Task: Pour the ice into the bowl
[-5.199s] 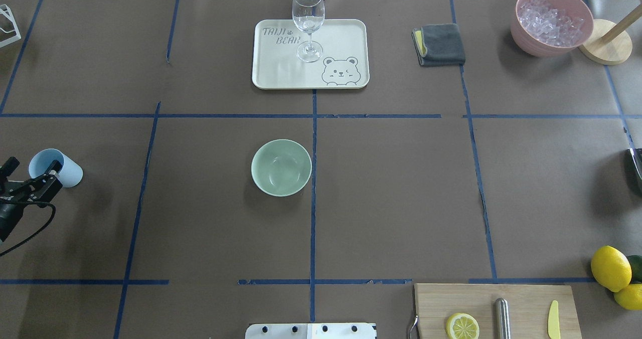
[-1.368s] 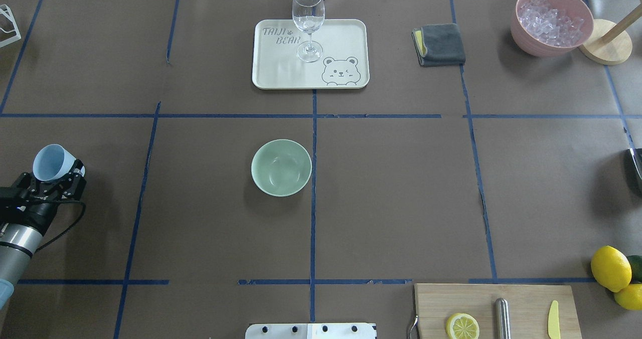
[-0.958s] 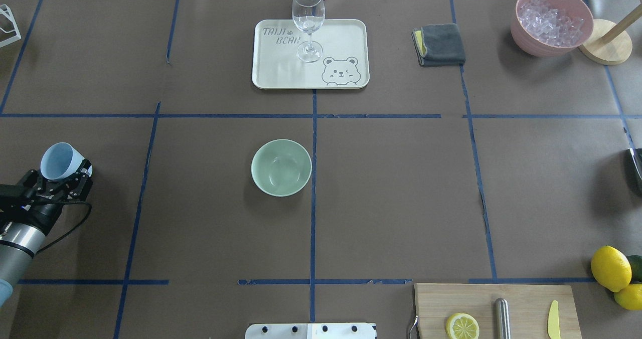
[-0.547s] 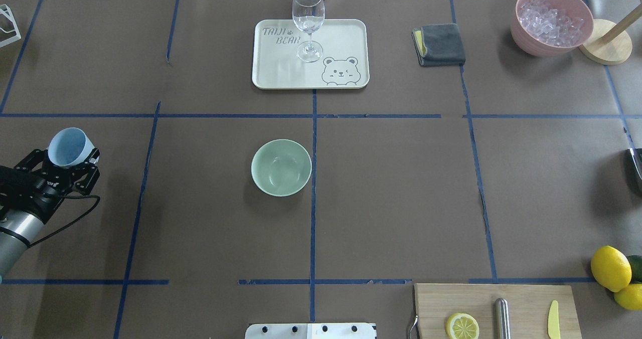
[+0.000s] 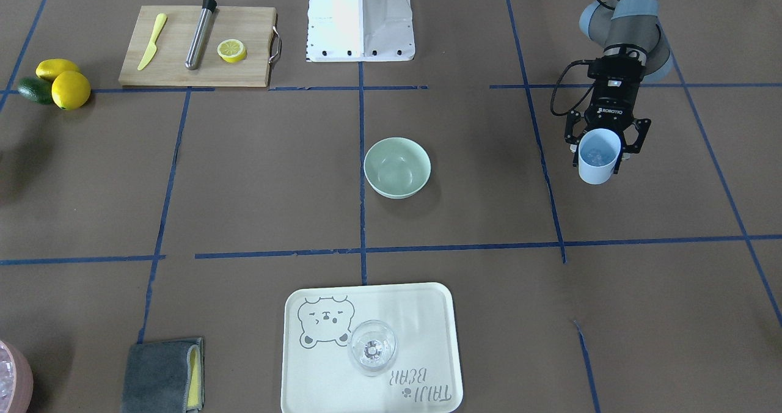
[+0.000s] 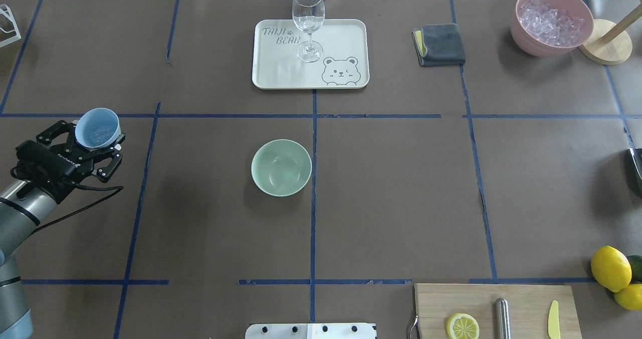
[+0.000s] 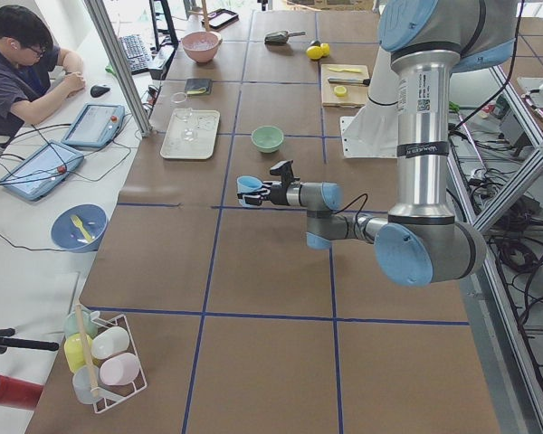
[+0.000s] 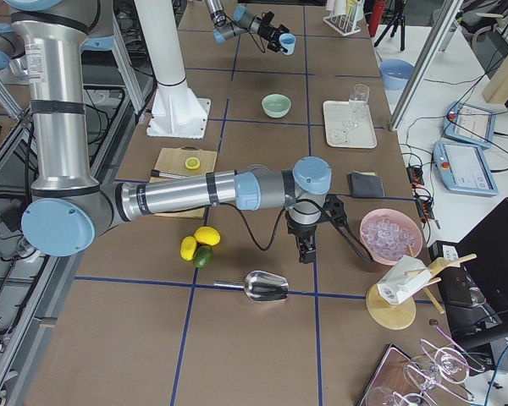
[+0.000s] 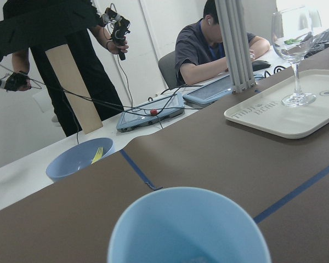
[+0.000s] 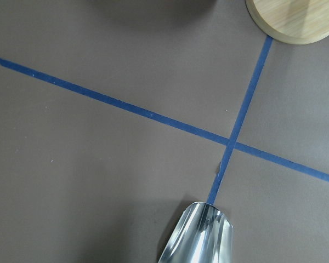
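The pale mint-green bowl stands empty near the table's middle, also in the front view. My left gripper is shut on a light blue cup and holds it upright above the table, well to the left of the bowl. Small clear ice cubes lie in the cup's bottom. The cup's rim fills the low part of the left wrist view. My right gripper hangs over the table's right end near a pink bowl; I cannot tell if it is open or shut.
A pink bowl full of ice stands at the far right. A tray with a wine glass is at the back middle, a grey cloth beside it. A cutting board, lemons and a metal scoop are at the near right.
My left gripper has lifted the blue cup, kept it upright, and carried it forward and to the right, towards the bowl. The bowl has not moved.
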Controlling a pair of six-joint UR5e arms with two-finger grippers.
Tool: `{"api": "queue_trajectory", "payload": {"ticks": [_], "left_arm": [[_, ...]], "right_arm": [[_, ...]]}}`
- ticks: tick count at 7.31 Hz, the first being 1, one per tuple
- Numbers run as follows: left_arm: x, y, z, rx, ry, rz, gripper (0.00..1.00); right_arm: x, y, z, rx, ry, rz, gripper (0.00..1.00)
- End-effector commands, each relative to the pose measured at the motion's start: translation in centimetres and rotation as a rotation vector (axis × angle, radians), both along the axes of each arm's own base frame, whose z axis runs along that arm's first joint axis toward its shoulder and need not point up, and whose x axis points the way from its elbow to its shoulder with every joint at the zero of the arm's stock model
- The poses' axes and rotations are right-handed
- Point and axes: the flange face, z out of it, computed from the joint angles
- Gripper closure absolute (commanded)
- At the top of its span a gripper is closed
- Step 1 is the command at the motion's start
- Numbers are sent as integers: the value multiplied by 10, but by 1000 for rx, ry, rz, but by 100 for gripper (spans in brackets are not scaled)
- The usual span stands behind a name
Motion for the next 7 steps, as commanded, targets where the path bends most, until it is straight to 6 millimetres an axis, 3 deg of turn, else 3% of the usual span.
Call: {"api": "queue_trajectory", "payload": {"ticks": [1, 4, 5, 7], "left_arm": [[54, -36, -66, 42, -128, -17, 100], [139, -73, -179, -11, -241, -7, 100], [156, -73, -190, -32, -298, 7, 100], [175, -51, -207, 90, -496, -12, 100]], "right_arm": [[4, 4, 4, -10, 0, 8, 0], [8, 8, 9, -18, 2, 16, 0], [10, 9, 11, -22, 3, 19, 0], [15, 12, 14, -29, 4, 29, 0]]}}
